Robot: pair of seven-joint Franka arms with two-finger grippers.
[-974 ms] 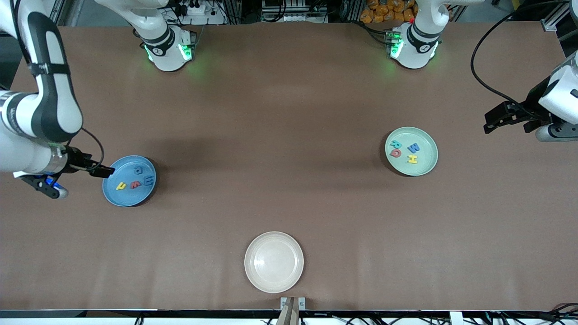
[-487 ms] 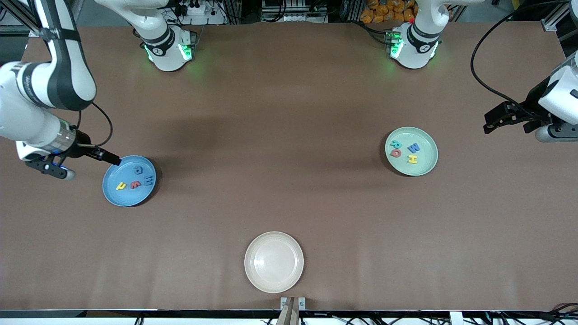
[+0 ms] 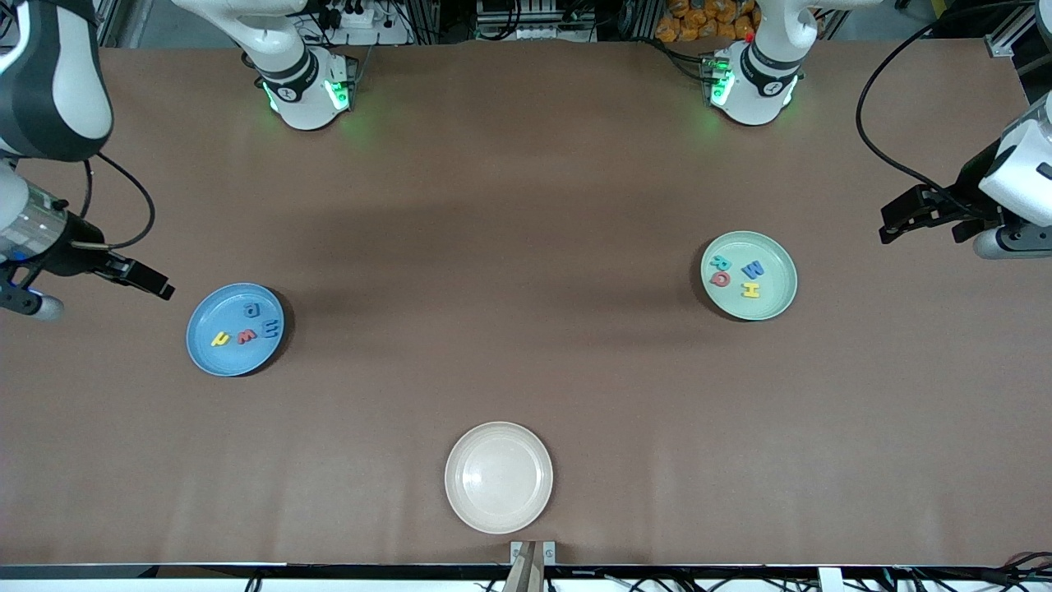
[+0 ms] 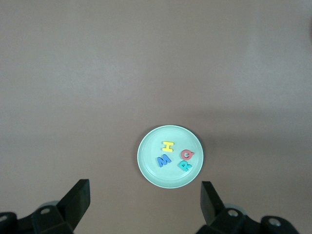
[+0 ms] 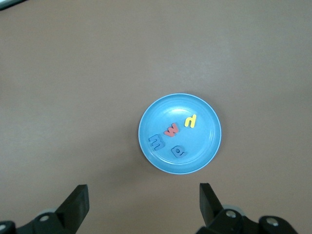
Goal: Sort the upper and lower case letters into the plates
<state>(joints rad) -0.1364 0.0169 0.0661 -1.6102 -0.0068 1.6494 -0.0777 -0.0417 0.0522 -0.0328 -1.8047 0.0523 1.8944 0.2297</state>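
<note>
Blue plate [image 3: 235,330]: lower left of the front view, carries four lower-case letters [image 3: 245,326].
Green plate [image 3: 749,275]: right of centre, carries four capitals [image 3: 738,276].
Handling: letters look like light, soft foam; pinch one across its thin edges.
Left end effector [image 4: 145,201]: wide, empty, above the desk [image 3: 526,247].
Right end effector [image 5: 144,204]: wide, empty.
Views: wrist views make the letters legible; only the front view shows the bare cream plate [image 3: 498,477].
</note>
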